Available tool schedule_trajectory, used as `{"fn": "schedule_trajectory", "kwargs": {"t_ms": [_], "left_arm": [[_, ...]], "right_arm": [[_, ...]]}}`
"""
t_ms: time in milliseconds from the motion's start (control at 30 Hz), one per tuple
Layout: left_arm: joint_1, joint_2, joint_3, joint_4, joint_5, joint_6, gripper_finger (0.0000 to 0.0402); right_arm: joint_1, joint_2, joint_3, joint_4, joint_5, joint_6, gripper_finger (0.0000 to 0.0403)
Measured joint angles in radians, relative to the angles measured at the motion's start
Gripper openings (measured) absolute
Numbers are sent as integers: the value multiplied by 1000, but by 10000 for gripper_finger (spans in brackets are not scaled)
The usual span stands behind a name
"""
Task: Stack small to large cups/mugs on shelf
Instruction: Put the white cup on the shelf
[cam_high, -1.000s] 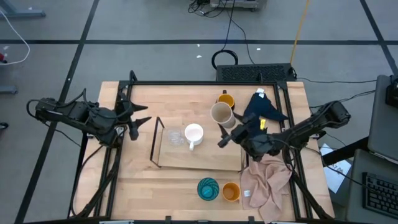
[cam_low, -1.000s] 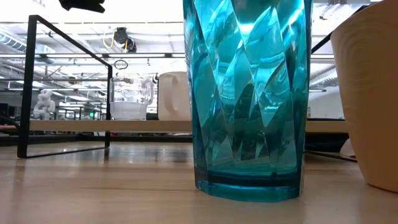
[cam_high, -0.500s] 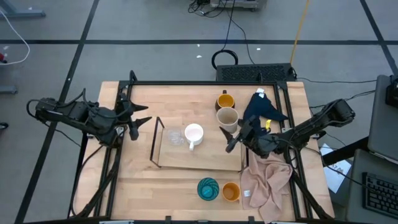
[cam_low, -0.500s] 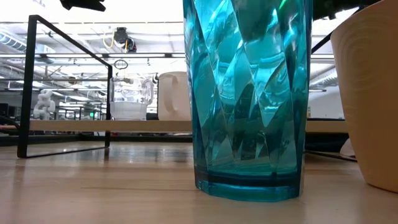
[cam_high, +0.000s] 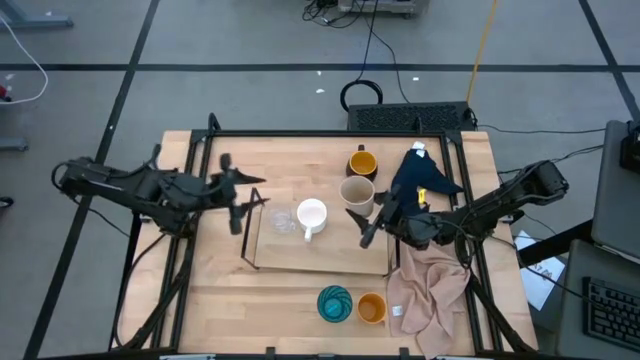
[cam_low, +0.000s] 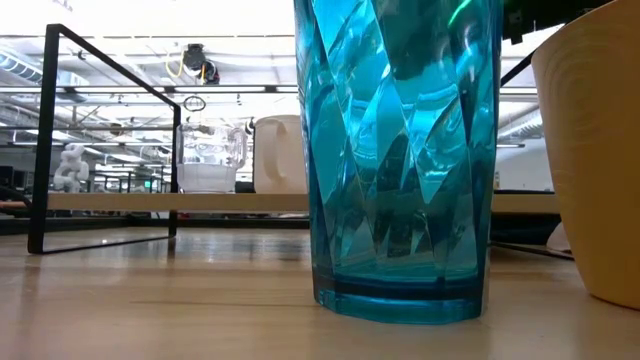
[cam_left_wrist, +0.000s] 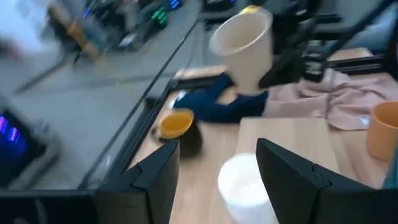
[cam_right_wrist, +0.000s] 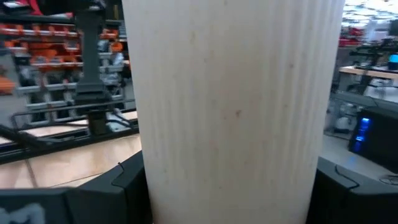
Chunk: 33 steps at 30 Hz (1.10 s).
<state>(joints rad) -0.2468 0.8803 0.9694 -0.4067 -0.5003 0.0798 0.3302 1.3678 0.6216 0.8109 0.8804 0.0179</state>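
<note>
My right gripper (cam_high: 368, 212) is shut on the beige-grey cup (cam_high: 357, 192) above the far right part of the shelf (cam_high: 330, 255). The clear glass (cam_high: 282, 220) and the white handled mug (cam_high: 312, 214) stand on the shelf board. The dark mug with yellow inside (cam_high: 362, 162) stands on the table behind the shelf. The teal patterned cup (cam_high: 335, 303) and the small orange cup (cam_high: 371, 308) stand near the table's front edge. My left gripper (cam_high: 238, 193) is open and empty at the shelf's left end, facing the white mug (cam_left_wrist: 247, 186). My right gripper pinches the beige-grey cup's side wall (cam_right_wrist: 239, 155) between its two fingers (cam_right_wrist: 121, 186), one on each side. The fingers come about level from the table's right. The cup (cam_left_wrist: 244, 50) is roughly upright, mouth up, lifted clear of the shelf and table.
A dark blue cloth (cam_high: 425, 175) lies at the far right and a pink cloth (cam_high: 430, 290) at the near right, under my right arm. The shelf's black wire frame (cam_high: 250, 228) stands upright at its left end. In the low view the teal cup (cam_low: 400, 150) fills the foreground.
My left gripper has gone toward the table's right edge, up to the shelf's left end, still open. My right gripper has kept the beige-grey cup lifted and shifted it a little at the shelf's far right part.
</note>
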Motion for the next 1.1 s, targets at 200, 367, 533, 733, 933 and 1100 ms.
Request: {"fn": "schedule_trajectory", "kwargs": {"t_ms": [200, 367, 533, 733, 933, 1100], "left_arm": [[94, 96, 51, 114, 172, 175, 214], [187, 200, 140, 112, 367, 186, 214], [239, 351, 264, 31, 475, 214, 214], [259, 527, 430, -98, 558, 258, 214], [260, 640, 554, -162, 603, 308, 214], [259, 690, 596, -175, 640, 326, 214]], "right_arm": [[1, 0, 0, -23, -52, 23, 263], [-4, 0, 0, -76, -91, 67, 263], [-11, 0, 0, -82, -99, 57, 263], [-10, 0, 0, -90, -100, 53, 263], [-10, 0, 0, -114, -110, 74, 263], [-10, 0, 0, -115, -127, 86, 263]]}}
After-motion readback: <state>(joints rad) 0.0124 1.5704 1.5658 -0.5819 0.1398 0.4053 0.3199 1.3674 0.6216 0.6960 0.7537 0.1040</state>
